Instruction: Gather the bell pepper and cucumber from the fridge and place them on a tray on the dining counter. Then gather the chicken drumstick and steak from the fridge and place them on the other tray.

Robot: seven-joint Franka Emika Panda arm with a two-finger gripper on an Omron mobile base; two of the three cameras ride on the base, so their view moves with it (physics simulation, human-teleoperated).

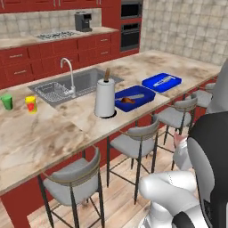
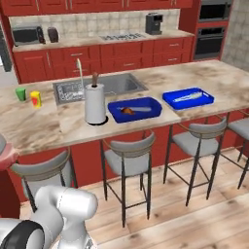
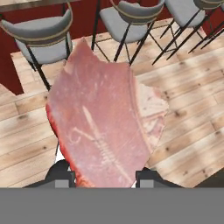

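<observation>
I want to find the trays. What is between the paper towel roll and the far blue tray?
The nearer blue tray, holding the chicken drumstick, lies between the paper towel roll and the far blue tray, in both base views.

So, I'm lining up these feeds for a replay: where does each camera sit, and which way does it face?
Left base view: behind the arm's left, looking down at the long beige marbled dining counter; white arm at lower right.
Right base view: behind the arm's right, facing that counter; white arm at lower left.
Hand view: on the hand, looking along the gripper, shut on the flat pinkish-red steak.
Both base views share the white paper-towel roll and two blue trays.
</observation>
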